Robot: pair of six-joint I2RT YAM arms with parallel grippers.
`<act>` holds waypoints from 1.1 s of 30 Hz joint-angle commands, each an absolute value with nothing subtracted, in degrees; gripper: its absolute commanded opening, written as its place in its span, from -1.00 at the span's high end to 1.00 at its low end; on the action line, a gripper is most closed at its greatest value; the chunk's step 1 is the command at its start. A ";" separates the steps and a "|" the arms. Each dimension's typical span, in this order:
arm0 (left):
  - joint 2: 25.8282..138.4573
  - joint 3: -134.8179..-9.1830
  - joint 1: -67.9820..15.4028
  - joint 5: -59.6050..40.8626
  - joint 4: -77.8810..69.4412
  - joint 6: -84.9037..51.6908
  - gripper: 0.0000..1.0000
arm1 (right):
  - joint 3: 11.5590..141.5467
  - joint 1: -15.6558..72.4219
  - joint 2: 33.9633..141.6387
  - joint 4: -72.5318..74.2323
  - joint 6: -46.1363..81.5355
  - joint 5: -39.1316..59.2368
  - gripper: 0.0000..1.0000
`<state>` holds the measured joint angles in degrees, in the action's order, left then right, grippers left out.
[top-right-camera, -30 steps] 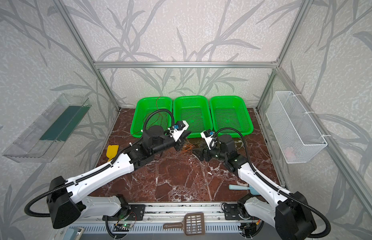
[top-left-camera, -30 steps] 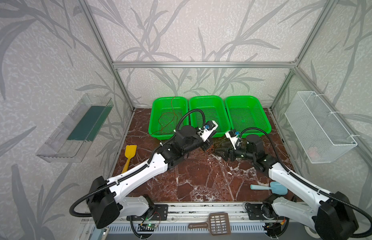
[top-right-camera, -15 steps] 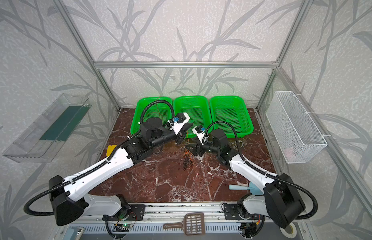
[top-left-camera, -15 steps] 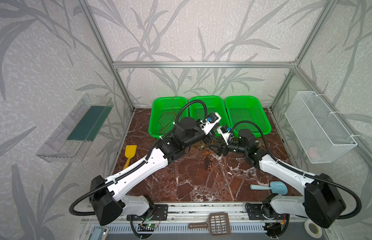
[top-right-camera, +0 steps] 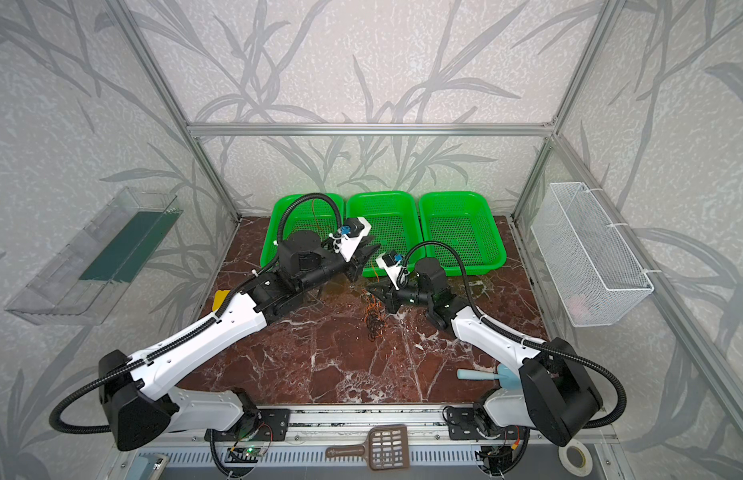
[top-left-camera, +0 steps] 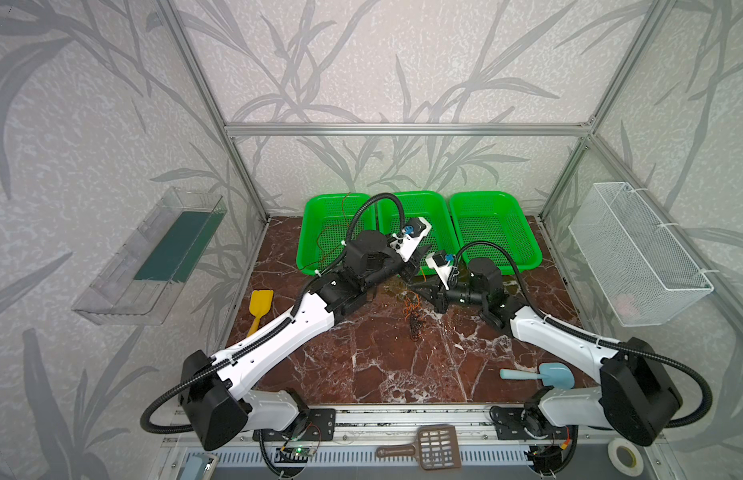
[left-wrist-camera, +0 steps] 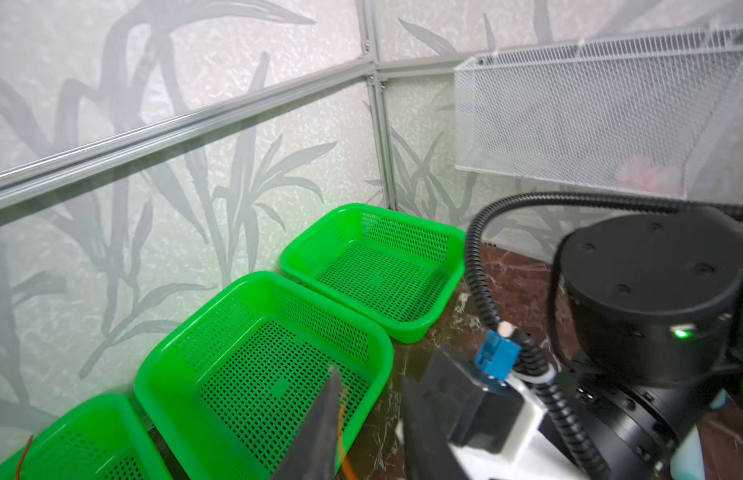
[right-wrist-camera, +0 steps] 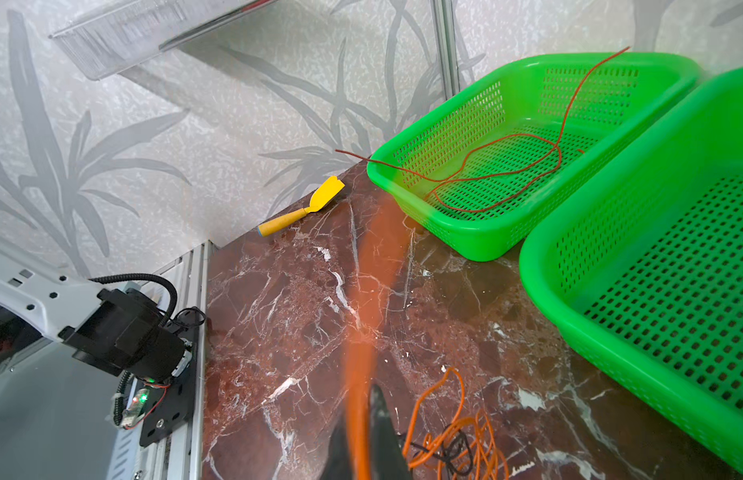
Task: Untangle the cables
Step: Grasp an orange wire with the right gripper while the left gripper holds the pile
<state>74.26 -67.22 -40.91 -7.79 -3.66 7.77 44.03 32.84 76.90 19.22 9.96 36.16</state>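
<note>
An orange and a black cable lie bunched on the marble in both top views, and in the right wrist view as a bunch just beside my right fingers. My right gripper is shut on an orange strand that runs up out of its jaws. The left gripper hovers just above it near the middle basket, jaws apart, with the orange strand along one finger. The red-brown cable lies looped in the leftmost green basket.
Three green baskets line the back wall, the middle basket and right basket holding nothing. A yellow scoop lies at the left edge and a blue scoop at front right. A wire basket hangs on the right wall.
The right arm swung left to the bunch and its jaws shut on the orange strand. The left gripper rose toward the baskets and its jaws opened.
</note>
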 commanded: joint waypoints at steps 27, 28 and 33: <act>80.22 -44.05 -36.73 -20.30 -27.99 -13.22 -0.54 | 53.62 30.15 77.85 11.48 11.75 38.94 1.00; 80.07 -43.43 -36.74 -20.39 -28.42 -13.39 -0.51 | 53.70 30.15 77.93 11.23 11.54 38.94 1.00; 79.32 -41.84 -36.96 -23.38 -28.91 -13.40 -0.38 | 54.05 30.16 78.13 9.55 10.36 38.26 1.00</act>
